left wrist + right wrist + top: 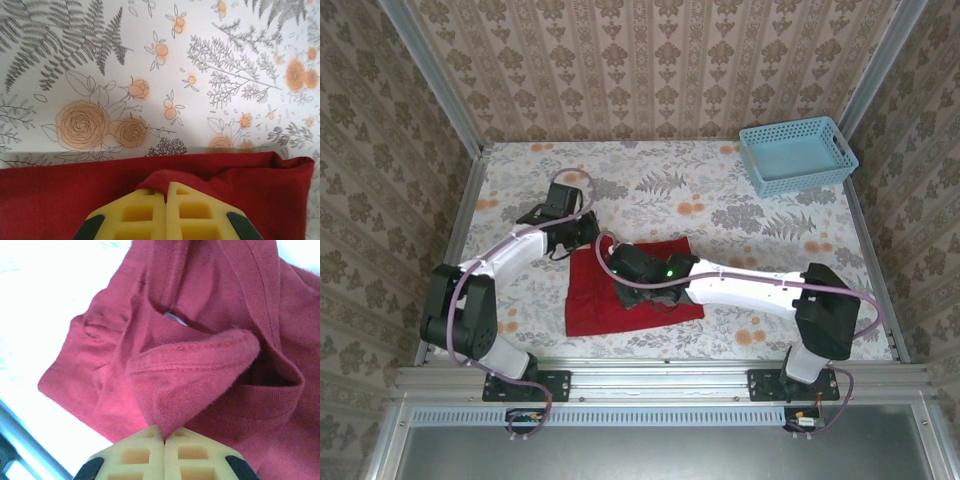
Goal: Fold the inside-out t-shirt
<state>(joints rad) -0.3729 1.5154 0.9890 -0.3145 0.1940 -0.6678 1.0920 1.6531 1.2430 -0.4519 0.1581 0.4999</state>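
Right gripper (164, 439), pressed together, pinches a stitched hem fold of the t-shirt (588, 305) — it lies by the table's (770, 230) near edge, left of centre. Left gripper (166, 186) pinches its far-left corner — the cloth's long axis runs left-right.

robot test booth: aluminium frame (660, 385), wallpapered walls (650, 70), floral tabletop (770, 230)

The left gripper (166, 189) has its jaws closed, pinching a fold of the inside-out t-shirt (60, 205) between its pads. The right gripper (164, 437) is likewise clamped on a hem rising just ahead of its fingertips. The left arm (510, 255) and the right arm (740, 285) extend forward and converge.
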